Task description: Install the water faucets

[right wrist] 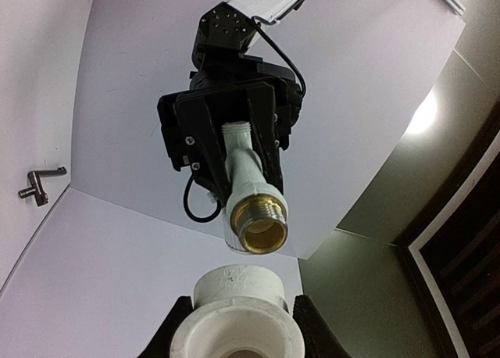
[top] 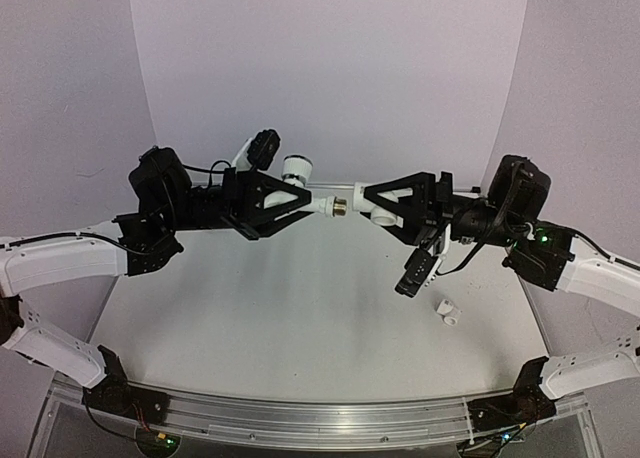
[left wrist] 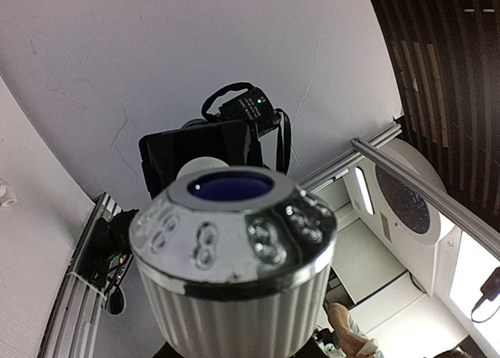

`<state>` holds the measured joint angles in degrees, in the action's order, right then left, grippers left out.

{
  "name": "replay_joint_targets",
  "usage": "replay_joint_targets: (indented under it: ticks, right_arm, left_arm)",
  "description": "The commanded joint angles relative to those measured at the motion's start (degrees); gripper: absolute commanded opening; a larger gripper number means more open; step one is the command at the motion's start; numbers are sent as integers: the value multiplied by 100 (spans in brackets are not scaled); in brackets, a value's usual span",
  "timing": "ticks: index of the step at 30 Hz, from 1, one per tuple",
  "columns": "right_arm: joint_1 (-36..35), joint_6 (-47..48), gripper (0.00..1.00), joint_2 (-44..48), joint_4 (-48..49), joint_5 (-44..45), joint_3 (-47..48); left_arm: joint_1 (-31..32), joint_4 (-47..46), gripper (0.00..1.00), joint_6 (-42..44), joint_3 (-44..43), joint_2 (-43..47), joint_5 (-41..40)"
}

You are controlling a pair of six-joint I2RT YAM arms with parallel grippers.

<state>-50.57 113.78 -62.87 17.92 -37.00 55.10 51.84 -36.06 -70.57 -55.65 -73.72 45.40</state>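
A pale tabletop (top: 300, 318) fills the lower half of the top view, closed in behind and on both sides by a curved white backdrop (top: 330, 68). An aluminium rail (top: 320, 418) runs along the tabletop's near edge. In the right wrist view, a dark metal crank-shaped bar (right wrist: 39, 187) lies on a pale surface at the left edge. A bright lamp (right wrist: 426, 112) glows beyond the backdrop, and the left wrist view shows a dark slatted panel (left wrist: 453, 76).

Tap body (top: 318, 204) left of fitting (top: 386, 218), above table (top: 280, 313).
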Motion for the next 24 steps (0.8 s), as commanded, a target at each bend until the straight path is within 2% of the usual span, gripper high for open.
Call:
replay_joint_targets:
  ticks: [1, 13, 24]
  right_arm:
    - [-65, 1216, 0, -13, 589, -268, -42]
    - [-101, 1504, 0, -120, 590, -444, -17]
    - [-155, 1668, 0, -184, 555, -483, 18]
  left_arm:
    - [24, -304, 0, 44, -246, 44, -66]
    - [93, -588, 0, -103, -160, -92, -114]
    - [125, -333, 0, 108, -105, 65, -425]
